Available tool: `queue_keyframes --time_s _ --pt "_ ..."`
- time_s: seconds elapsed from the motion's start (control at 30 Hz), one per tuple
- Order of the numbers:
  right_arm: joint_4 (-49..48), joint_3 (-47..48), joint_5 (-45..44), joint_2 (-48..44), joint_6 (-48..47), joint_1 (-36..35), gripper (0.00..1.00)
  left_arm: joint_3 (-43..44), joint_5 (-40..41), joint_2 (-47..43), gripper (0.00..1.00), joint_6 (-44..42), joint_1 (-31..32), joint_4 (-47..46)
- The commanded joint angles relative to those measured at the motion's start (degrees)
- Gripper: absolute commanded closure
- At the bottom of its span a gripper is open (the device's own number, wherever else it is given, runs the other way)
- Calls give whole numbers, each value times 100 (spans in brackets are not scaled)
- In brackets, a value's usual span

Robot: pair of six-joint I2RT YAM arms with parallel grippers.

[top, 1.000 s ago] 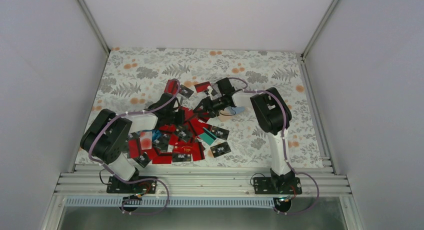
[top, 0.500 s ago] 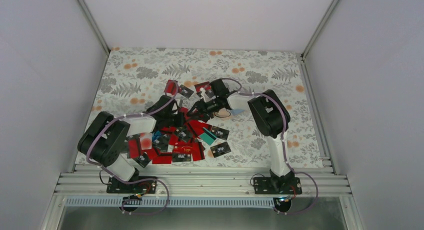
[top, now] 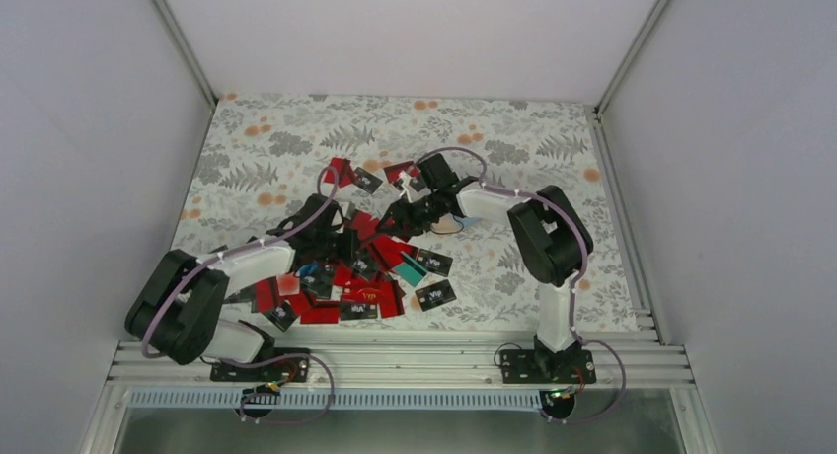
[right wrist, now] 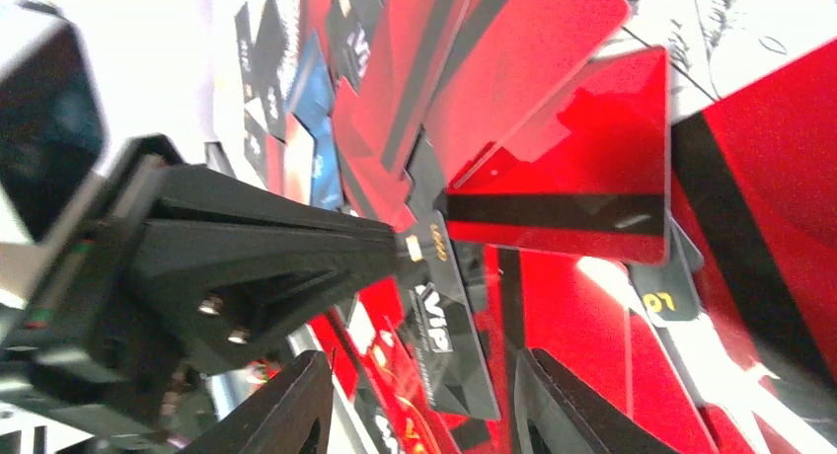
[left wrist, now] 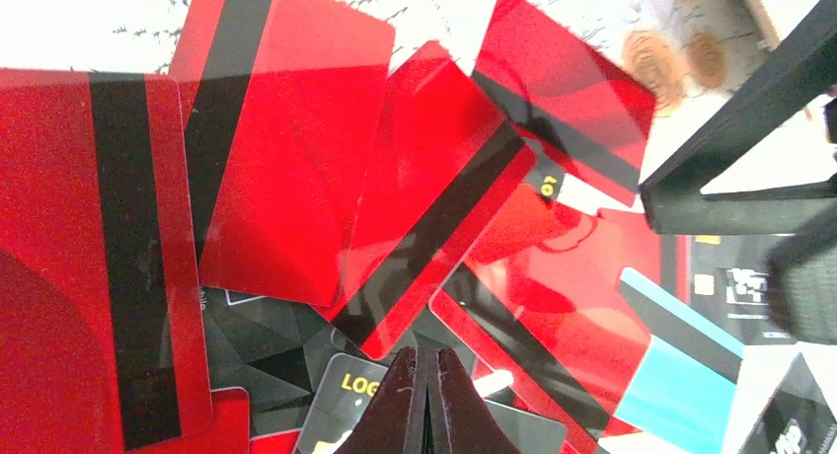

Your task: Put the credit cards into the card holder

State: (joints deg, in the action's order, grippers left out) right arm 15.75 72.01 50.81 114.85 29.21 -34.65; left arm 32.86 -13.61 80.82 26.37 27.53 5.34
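Flowered table (top: pixel 276 148) carried one heap of credit cards (top: pixel 370 276), too many to count. Since one second before, your right gripper (right wrist: pixel 422 360) had risen a little over it, jaws half apart and empty; your left gripper (left wrist: pixel 419 375) stayed closed. One card holder (top: pixel 451 222) lay under the right arm.

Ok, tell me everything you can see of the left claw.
The left claw is shut: its two dark, tapering fingers are pressed together with nothing visible between them. It points down over the scattered credit cards, tips above black cards bordered by red ones with black stripes. Whether the tips touch a card cannot be told.
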Motion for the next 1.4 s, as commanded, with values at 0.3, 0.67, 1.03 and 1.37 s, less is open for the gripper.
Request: queue_keyframes --time_s 0.3,0.67,1.03,1.37 --pt "854 -1132 -2081 -1316 -1085 -452 54 -255 629 -573 96 533 937 802" --pt "1144 -2607 -3284 -2777 -503 -544 54 81 694 -522 94 773 1816 799" --pt "1342 -3164 -4248 -3139 199 -547 57 1105 501 929 94 679 2517 144" --pt "1028 -3465 -3512 -2948 225 -798 59 1208 172 1564 94 630 2748 -67"
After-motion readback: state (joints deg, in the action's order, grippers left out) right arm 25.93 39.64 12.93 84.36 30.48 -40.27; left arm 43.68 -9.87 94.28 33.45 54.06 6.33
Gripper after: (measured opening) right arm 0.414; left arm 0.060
